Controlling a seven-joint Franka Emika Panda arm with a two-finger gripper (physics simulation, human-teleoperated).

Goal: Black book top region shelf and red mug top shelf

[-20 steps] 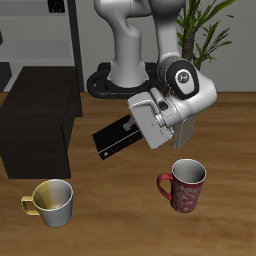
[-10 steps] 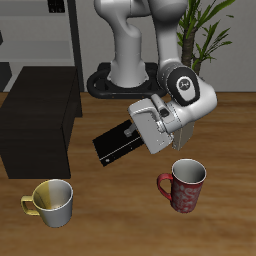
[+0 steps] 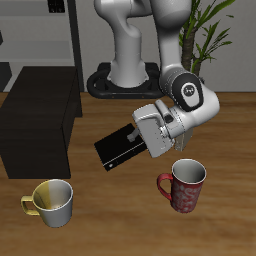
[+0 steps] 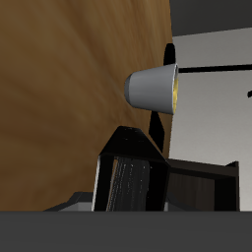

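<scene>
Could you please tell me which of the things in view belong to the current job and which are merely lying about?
Belonging to the job:
thin black hardcover book, held in the claw
dark red mottled mug
low black-brown shelf cabinet

Lying about:
yellow-and-white mug
green potted plant

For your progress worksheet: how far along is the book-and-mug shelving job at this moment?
Done: nothing is on the shelf yet. In hand: the gripper holds the black book tilted in the air, between the shelf and the red mug. Left: set the book on the shelf top, then fetch the mug, which stands on the table.
</scene>
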